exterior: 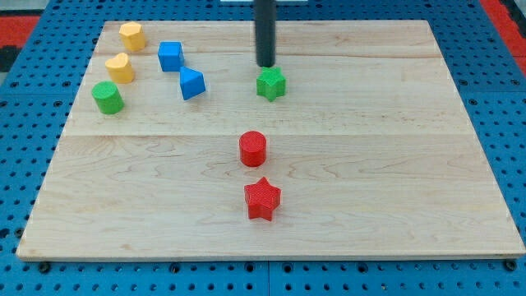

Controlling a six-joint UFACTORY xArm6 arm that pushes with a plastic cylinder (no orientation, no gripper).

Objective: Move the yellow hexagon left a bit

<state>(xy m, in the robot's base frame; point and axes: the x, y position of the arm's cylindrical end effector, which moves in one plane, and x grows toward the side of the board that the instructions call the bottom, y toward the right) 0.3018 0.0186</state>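
Note:
The yellow hexagon (131,36) sits near the board's top left corner. A second yellow block (120,67), rounded like a heart, lies just below it. My tip (265,65) is far to the hexagon's right, near the view's top middle, right above the green star (270,84) and close to touching it.
A green cylinder (107,97) lies below the yellow blocks. A blue cube (170,56) and another blue block (191,84) lie between the yellows and my tip. A red cylinder (253,149) and red star (262,199) sit mid-board. The wooden board (394,164) rests on blue pegboard.

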